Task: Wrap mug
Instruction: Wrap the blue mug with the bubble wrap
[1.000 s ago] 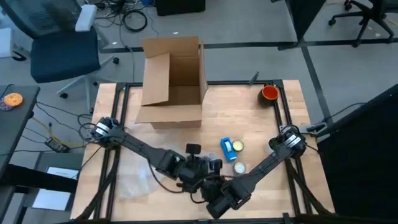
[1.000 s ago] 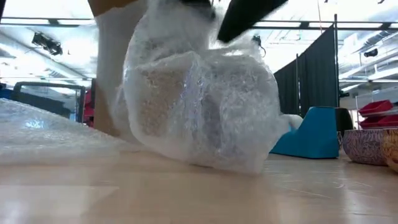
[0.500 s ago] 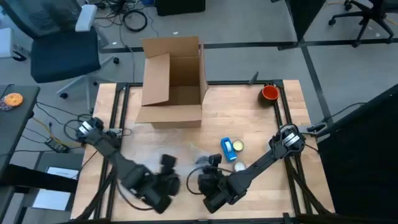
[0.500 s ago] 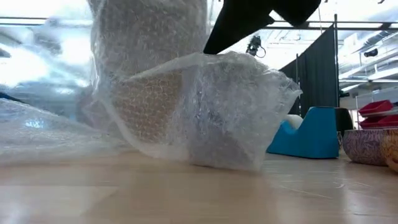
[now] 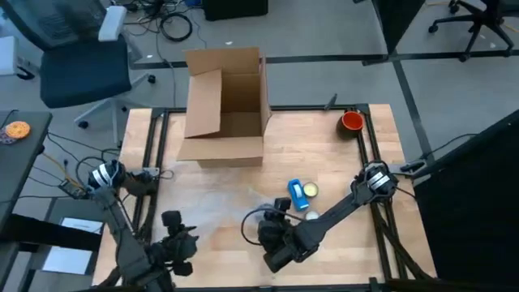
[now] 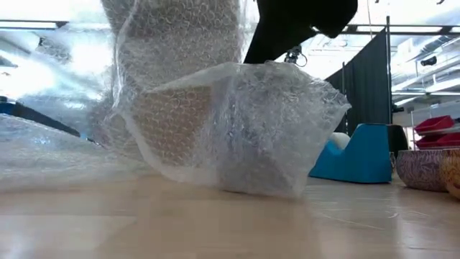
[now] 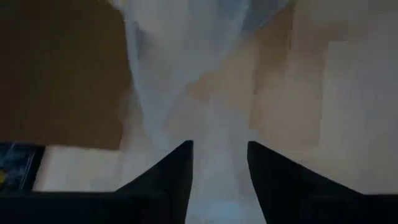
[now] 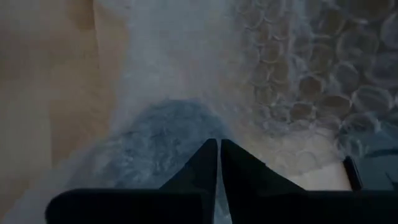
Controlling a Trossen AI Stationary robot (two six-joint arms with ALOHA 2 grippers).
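High view: the right pincer (image 5: 274, 243) sits low at the near middle of the bench (image 5: 324, 154), over the pale bubble wrap (image 5: 215, 212); the left pincer (image 5: 174, 243) is off by the near left corner
Left pincer: the left wrist view shows its fingers (image 7: 179, 180) parted, with a strip of wrap (image 7: 217, 155) lying between them; whether they grip it cannot be told
Right pincer: the right wrist view shows its fingers (image 8: 205, 168) pressed almost together, seemingly pinching a thin layer of wrap (image 8: 298, 93) over a greyish lump (image 8: 165, 134)
Mug: not plainly seen; judged to be the bulky bundle (image 6: 237, 129) under wrap in the low view, resting on the bench below the right arm
Other things: an open cardboard box (image 5: 225, 105) at the far side, a blue tape dispenser and a small white object (image 5: 312, 218) near the right arm, an orange cup (image 5: 351, 122) at the far right
Stage: judged mid-wrap; the sheet looks draped and loose, not closed
Risk, wrap slipping: if the right pincer lets go or lifts, the loose fold may fall open
Risk, bundle tipping: a sideways pull by the left pincer could drag or topple the bundle
Risk, collision: the right arm swinging out could knock the blue tape dispenser beside it
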